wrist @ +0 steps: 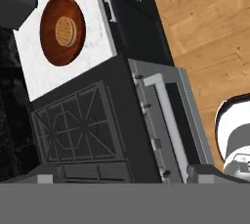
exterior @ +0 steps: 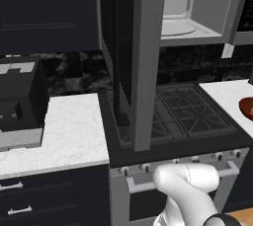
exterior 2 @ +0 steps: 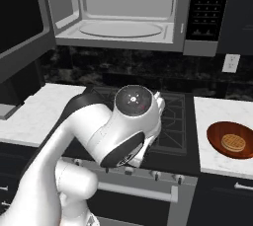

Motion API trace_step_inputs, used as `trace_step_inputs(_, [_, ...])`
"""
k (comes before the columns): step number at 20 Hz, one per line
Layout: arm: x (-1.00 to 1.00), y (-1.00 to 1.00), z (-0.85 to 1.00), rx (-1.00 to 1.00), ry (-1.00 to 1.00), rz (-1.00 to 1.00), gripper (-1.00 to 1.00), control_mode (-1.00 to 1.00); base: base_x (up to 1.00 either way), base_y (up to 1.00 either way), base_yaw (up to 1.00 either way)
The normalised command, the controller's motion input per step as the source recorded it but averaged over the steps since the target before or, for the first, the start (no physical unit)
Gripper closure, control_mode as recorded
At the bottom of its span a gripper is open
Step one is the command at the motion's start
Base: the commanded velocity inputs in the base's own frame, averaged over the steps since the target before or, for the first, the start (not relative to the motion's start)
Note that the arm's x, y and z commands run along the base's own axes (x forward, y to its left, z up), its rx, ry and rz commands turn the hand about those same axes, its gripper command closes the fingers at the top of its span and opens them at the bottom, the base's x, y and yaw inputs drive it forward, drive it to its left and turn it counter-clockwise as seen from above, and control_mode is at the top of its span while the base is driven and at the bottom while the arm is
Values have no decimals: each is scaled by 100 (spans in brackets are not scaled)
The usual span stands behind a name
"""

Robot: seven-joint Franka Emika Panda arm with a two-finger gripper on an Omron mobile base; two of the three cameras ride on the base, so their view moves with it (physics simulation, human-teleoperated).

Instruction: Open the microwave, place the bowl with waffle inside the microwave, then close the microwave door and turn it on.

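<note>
The left base view looks forward and down from behind the arm's left at the stove (exterior: 192,111), close to the open microwave door (exterior: 141,47). The right base view faces the same stove (exterior 2: 173,116) and microwave (exterior 2: 118,18) from the right. The hand view, rolled sideways, looks down on stove (wrist: 78,125), bowl (wrist: 51,37) and worktop (wrist: 93,32).

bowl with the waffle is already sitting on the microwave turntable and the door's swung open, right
Not quite. The door is swung open, but the bowl with the waffle is not inside the microwave; it sits on the white counter to the right of the stove. The right base view shows the turntable bare.
</note>
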Motion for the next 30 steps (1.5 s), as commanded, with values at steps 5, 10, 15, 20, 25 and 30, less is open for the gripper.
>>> trace_step_inputs(5, [0,-100,-34,5,0,-9,-100,-100,0,0,0])
trace_step_inputs(10, [2,-87,-24,0,5,-3,-100,-100,0,0,0])
trace_step_inputs(15, [34,-29,-37,-4,0,0,-100,-100,0,0,0])
trace_step_inputs(20, [44,-16,-42,-5,0,0,-100,-100,0,0,0])
trace_step_inputs(25, [38,-26,-41,-2,0,0,-100,-100,0,0,0])
trace_step_inputs(30, [35,-42,-21,0,5,0,-100,-100,0,0,0])
